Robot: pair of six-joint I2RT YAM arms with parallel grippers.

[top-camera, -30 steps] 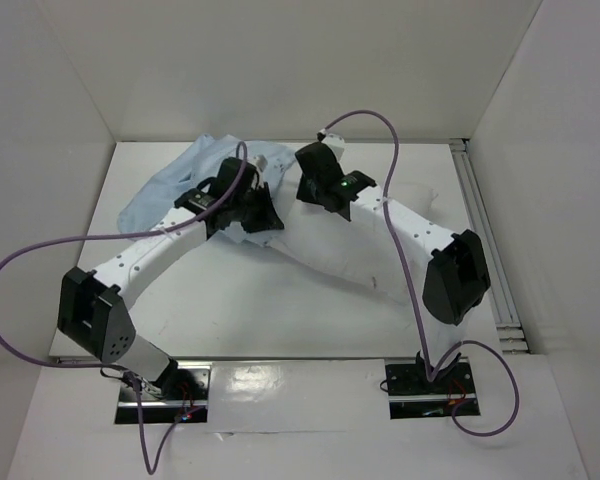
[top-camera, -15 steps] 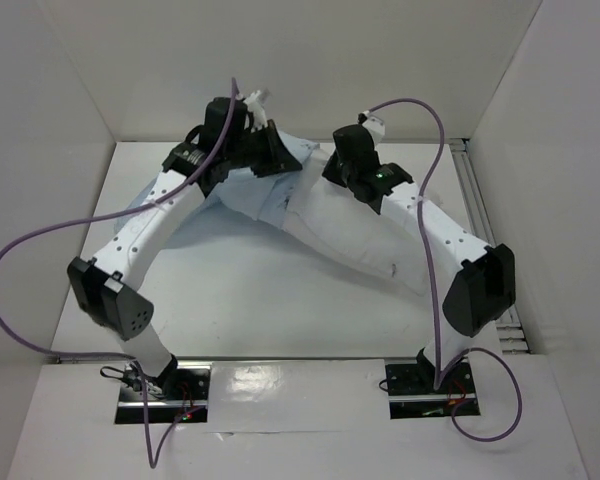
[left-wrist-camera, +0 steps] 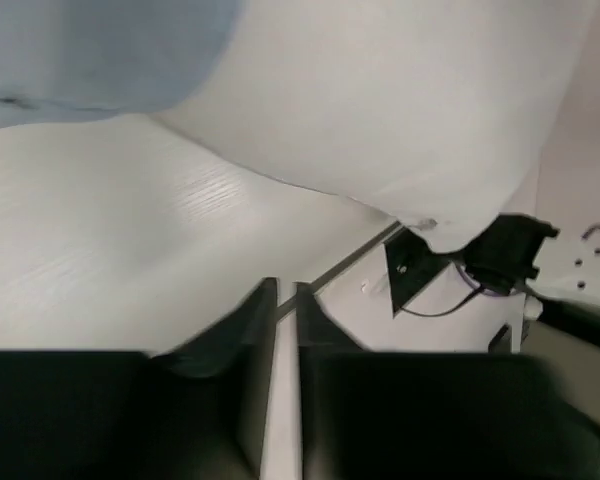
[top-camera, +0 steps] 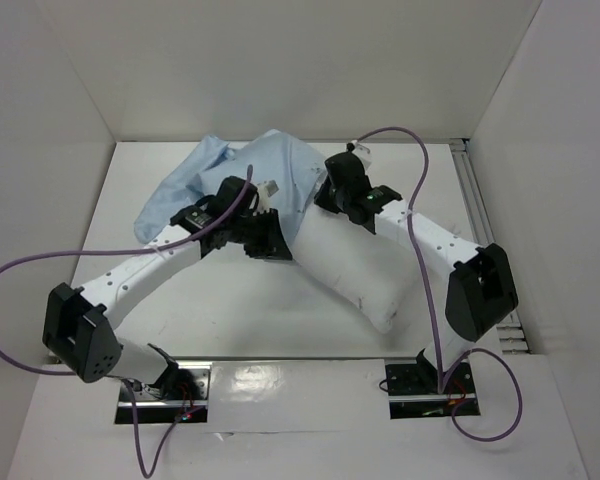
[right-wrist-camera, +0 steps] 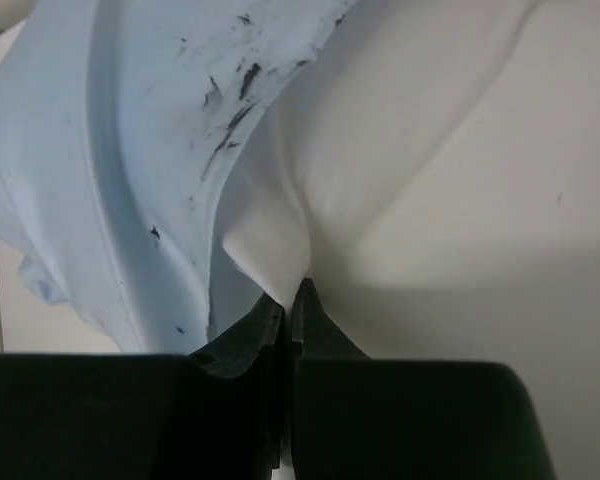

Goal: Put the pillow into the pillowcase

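Note:
The plump white pillow (top-camera: 365,275) lies diagonally from the table's middle toward the front right. Its far end is under the wrinkled light-blue pillowcase (top-camera: 235,170) at the back. My right gripper (top-camera: 325,197) is at the pillowcase's edge. In the right wrist view it (right-wrist-camera: 288,290) is shut on a pinched fold of the white pillow (right-wrist-camera: 460,180), with the blue pillowcase (right-wrist-camera: 130,150) just left of it. My left gripper (top-camera: 267,240) is beside the pillow's near left side. In the left wrist view it (left-wrist-camera: 286,290) is slightly open and holds nothing, below the pillow (left-wrist-camera: 400,110) and the pillowcase (left-wrist-camera: 90,50).
White walls close in the table on the left, back and right. A metal rail (top-camera: 485,230) runs along the right edge. Purple cables (top-camera: 40,260) loop off both arms. The arm base plates (top-camera: 430,385) sit at the front edge.
My left arm has shifted toward the front, its gripper now beside the pillow. The pillowcase now drapes over the pillow's far end. The pillow has shifted frontward.

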